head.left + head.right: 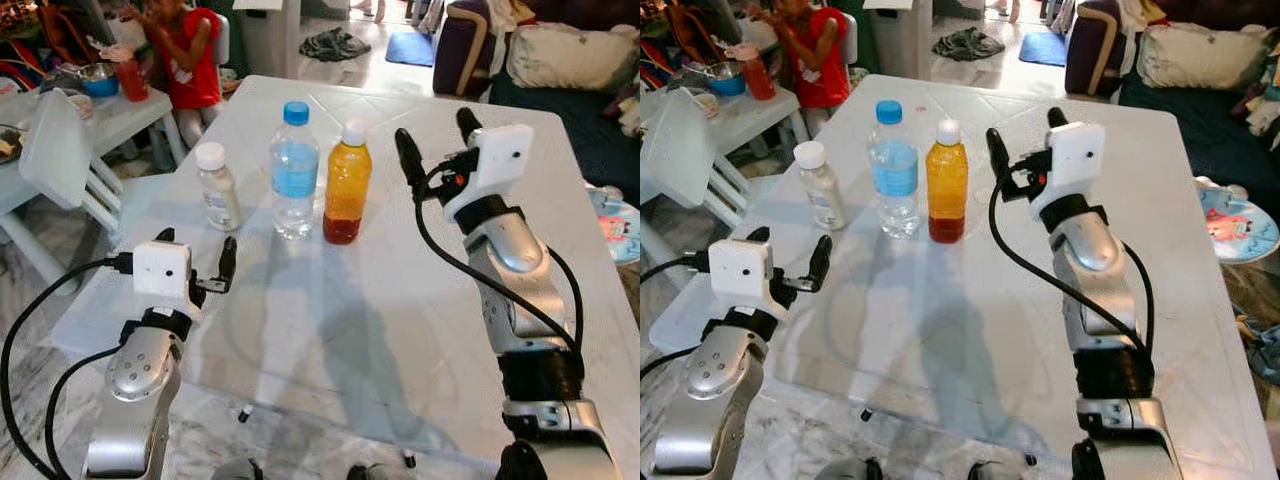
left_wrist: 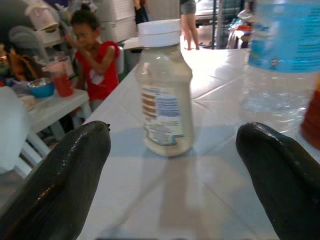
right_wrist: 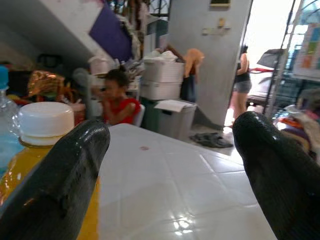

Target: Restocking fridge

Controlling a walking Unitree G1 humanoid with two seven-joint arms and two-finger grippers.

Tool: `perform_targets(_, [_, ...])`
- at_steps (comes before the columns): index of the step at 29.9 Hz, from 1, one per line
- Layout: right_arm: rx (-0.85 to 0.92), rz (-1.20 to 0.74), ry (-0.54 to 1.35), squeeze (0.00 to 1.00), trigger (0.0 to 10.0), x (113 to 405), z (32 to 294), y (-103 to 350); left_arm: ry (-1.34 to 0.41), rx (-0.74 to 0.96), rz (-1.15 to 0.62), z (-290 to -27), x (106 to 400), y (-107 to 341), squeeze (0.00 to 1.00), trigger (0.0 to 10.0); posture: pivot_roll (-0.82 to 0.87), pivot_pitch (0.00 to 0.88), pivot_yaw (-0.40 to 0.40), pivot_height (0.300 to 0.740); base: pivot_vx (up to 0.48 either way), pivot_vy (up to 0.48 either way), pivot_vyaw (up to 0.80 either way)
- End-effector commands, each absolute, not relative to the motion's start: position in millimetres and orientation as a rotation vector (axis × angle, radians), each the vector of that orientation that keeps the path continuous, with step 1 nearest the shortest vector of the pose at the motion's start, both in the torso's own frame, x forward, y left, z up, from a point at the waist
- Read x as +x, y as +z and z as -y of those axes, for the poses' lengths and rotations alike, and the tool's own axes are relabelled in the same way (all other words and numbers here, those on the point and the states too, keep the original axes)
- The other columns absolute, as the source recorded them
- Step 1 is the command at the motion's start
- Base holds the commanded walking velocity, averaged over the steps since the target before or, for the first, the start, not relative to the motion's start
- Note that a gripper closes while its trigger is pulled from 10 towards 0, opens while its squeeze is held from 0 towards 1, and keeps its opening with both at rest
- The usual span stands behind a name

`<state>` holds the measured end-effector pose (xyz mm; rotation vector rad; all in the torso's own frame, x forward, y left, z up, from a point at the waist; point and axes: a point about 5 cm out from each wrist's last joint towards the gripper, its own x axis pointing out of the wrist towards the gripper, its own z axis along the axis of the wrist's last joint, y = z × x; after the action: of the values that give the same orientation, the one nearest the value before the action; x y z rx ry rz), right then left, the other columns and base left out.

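Standing in a row on the white tiled counter point(image 1: 330, 330): small cream-coloured white-capped bottle point(image 1: 217, 187), clear blue-capped water bottle point(image 1: 294, 172), orange juice bottle point(image 1: 347, 184). Left gripper point(image 1: 196, 258) spread, facing the cream bottle, apart from it. Right gripper point(image 1: 437, 138) spread just beside the juice. Risk: bottles probably near enough that a finger topples a neighbour.

Silver arms, white wrist cameras (black cables), black-fingered left pincer point(image 1: 197, 258)
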<state>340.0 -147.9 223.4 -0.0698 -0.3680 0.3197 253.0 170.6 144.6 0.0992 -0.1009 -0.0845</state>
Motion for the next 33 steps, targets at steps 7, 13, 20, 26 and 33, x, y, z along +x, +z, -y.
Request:
perform_targets(7, [-0.07,0.425,0.424,0.0,10.0,340,140,230,-0.074,0.113,0.113,-173,251,150,0.0,10.0,0.1,0.093,0.004,0.74,0.0,0.0,0.0])
perform_targets(13, [-0.088,0.476,0.56,0.0,10.0,332,126,235,-0.076,0.119,0.115,-173,252,152,0.0,10.0,0.11,0.097,0.004,0.74,0.0,0.0,0.0])
perform_targets(20, [-0.113,0.439,0.677,0.0,10.0,335,116,232,-0.078,0.119,0.107,-172,251,151,0.0,10.0,0.12,0.102,0.006,0.74,0.0,0.0,0.0])
perform_targets(26, [-0.132,0.394,0.706,0.0,10.0,349,110,235,-0.085,0.121,0.105,-172,251,151,0.0,10.0,0.12,0.105,0.007,0.74,0.0,0.0,0.0])
perform_targets(33, [-0.101,0.338,0.671,0.0,9.5,368,113,239,-0.087,0.124,0.103,-172,250,152,0.0,10.0,0.14,0.109,0.008,0.74,0.0,0.0,0.0])
